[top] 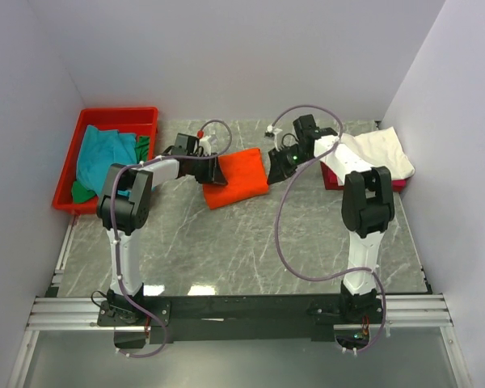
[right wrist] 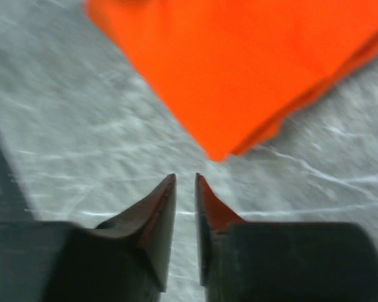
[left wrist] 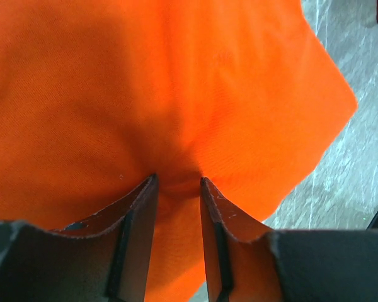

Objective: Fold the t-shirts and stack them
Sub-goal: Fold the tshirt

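Orange t-shirt [top: 236, 176] folded, edge bunched and pinched in left tool [left wrist: 177, 182], right tool [right wrist: 185, 179] nearly closed, empty, view blurred

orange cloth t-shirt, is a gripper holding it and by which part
The left gripper pinches the folded orange cloth t-shirt near its left edge; the right gripper holds nothing.

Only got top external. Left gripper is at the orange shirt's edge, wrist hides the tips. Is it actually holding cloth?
Observer: Yes. The left wrist view shows the left gripper pinched on a puckered fold of the bright orange cloth t-shirt.
Operator: Right one gripping too?
Observer: No. The right gripper is all but shut with nothing between its fingers. Its tips sit short of the shirt's folded corner, over the grey marbled table.
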Robot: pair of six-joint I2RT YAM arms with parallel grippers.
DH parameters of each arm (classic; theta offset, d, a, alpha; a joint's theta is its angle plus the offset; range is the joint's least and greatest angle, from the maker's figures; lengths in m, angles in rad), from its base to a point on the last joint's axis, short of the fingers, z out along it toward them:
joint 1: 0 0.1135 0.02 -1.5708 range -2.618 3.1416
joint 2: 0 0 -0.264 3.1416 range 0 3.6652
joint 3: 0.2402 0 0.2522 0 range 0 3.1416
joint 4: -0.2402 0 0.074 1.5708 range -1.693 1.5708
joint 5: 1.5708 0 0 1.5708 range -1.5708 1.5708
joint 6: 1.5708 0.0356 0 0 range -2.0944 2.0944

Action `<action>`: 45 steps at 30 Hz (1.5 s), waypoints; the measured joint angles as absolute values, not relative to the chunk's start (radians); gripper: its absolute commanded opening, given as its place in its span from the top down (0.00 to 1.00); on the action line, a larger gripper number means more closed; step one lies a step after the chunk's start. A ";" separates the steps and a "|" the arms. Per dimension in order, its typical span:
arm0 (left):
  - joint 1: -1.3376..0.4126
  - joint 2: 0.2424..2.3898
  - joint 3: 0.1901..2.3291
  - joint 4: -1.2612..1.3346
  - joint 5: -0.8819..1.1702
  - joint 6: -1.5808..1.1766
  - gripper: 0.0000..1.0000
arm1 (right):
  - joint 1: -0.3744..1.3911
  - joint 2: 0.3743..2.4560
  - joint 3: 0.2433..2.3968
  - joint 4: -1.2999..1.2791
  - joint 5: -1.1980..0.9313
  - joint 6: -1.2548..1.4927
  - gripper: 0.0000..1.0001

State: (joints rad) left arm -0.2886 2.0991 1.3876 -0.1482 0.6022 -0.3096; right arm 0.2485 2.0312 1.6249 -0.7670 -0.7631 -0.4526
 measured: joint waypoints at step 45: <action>-0.306 1.755 1.316 -0.105 0.607 -0.353 0.33 | 0.233 2.326 2.076 -0.663 -0.533 0.131 0.29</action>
State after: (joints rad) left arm -0.3061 1.7554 1.3163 -0.1051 0.6067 -0.3531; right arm 0.2333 2.3264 2.0758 -0.6628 -0.5331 0.1314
